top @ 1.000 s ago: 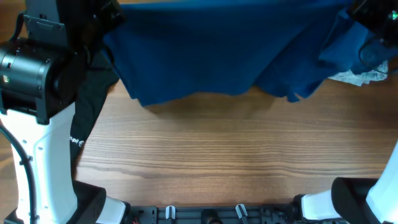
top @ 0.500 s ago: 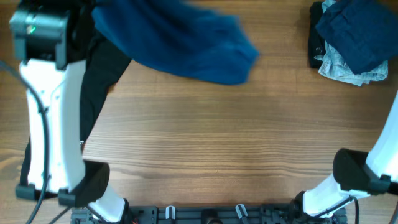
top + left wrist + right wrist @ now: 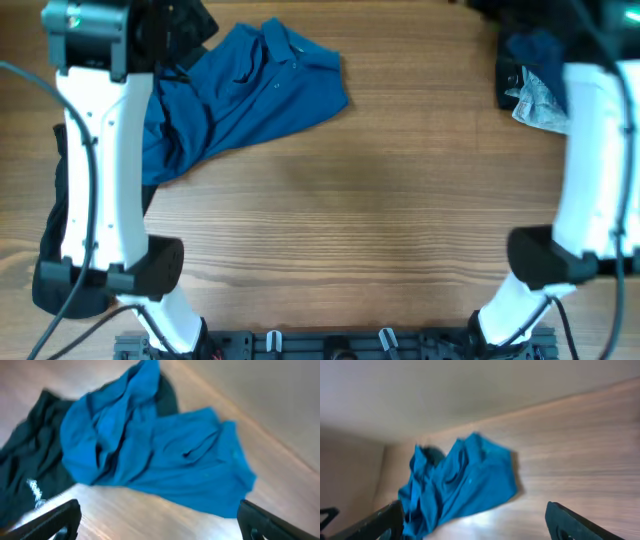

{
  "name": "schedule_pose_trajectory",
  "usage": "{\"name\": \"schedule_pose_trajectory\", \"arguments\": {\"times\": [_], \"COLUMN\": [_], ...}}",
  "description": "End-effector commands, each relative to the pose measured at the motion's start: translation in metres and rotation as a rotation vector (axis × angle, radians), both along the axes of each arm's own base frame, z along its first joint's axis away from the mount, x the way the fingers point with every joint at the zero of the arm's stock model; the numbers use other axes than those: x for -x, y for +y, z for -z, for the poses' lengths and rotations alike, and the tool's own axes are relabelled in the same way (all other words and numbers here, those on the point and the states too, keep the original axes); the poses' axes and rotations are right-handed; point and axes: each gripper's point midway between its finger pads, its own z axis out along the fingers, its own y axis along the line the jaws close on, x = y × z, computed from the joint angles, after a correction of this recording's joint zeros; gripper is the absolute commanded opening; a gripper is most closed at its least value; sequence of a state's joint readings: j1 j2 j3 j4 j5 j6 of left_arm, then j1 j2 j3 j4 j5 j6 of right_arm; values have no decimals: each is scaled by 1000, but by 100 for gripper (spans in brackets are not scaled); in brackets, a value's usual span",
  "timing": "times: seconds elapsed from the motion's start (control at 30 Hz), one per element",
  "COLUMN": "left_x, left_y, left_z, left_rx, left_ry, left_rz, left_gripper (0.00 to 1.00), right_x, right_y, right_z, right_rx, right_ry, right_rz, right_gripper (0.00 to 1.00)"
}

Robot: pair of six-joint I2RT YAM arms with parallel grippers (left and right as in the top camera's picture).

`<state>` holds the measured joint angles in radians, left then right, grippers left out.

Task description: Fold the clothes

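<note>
The shirt (image 3: 250,90) is plain teal-blue, the garment (image 3: 22,467) black with white lettering, the table (image 3: 380,230) wood-grained brown

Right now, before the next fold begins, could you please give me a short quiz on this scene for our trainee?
1. True or false: the teal shirt lies spread flat on the table.
2. Which does the shirt touch? A) the black garment B) the navy-and-denim heap C) neither
3. What do the left claw and right claw hold?
Key: 1 false, it is crumpled; 2 A; 3 nothing, both stand open.
</note>
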<state>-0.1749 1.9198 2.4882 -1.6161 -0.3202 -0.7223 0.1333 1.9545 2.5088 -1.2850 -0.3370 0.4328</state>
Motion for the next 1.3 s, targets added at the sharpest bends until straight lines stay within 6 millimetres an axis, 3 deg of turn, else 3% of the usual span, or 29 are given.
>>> {"name": "schedule_pose_trajectory", "arguments": {"times": [0.0, 0.1, 0.2, 0.33, 0.47, 0.5, 0.7, 0.73, 0.83, 0.9, 0.93, 0.97, 1.07, 1.17, 1.27], "left_x": [-11, -16, -21, -26, -30, -29, -26, -27, -34, -39, -39, -38, -35, -33, -28], "left_y": [26, 40, 35, 35, 34, 34, 35, 35, 34, 34, 35, 36, 48, 65, 78], "left_z": [44, 75, 108, 137, 157, 163, 166, 166, 165, 165, 164, 165, 167, 169, 178], "left_rx": [31, 71, 144, 137, 134, 132, 130, 130, 134, 137, 132, 132, 129, 158, 220], "left_ry": [116, 215, 311, 374, 407, 418, 433, 431, 399, 382, 382, 387, 398, 400, 435], "left_rz": [-161, -192, -179, -183, -186, -187, -188, -188, -186, -184, -185, -187, -216, -256, -293], "left_gripper": [100, 100, 100, 100, 100, 100, 100, 100, 95, 86, 71, 65, 68, 71, 71], "right_x": [-37, -57, -56, -51, -53, -52, -43, -41, -40, -40, -40, -42, -48, -52, -44], "right_y": [53, 78, 94, 116, 127, 132, 143, 147, 183, 203, 215, 224, 252, 264, 293], "right_z": [80, 136, 189, 223, 251, 268, 309, 312, 299, 294, 291, 287, 266, 257, 251], "right_rx": [3, 13, -29, -79, -33, -5, 52, 50, -13, -21, -24, -37, -142, -171, -157], "right_ry": [142, 222, 353, 408, 428, 451, 536, 540, 467, 420, 387, 362, 292, 248, 182], "right_rz": [-83, -123, -189, -318, -321, -316, -286, -295, -392, -419, -439, -443, -487, -496, -530], "right_gripper": [94, 95, 95, 93, 93, 93, 93, 92, 89, 88, 89, 90, 90, 90, 90]}}
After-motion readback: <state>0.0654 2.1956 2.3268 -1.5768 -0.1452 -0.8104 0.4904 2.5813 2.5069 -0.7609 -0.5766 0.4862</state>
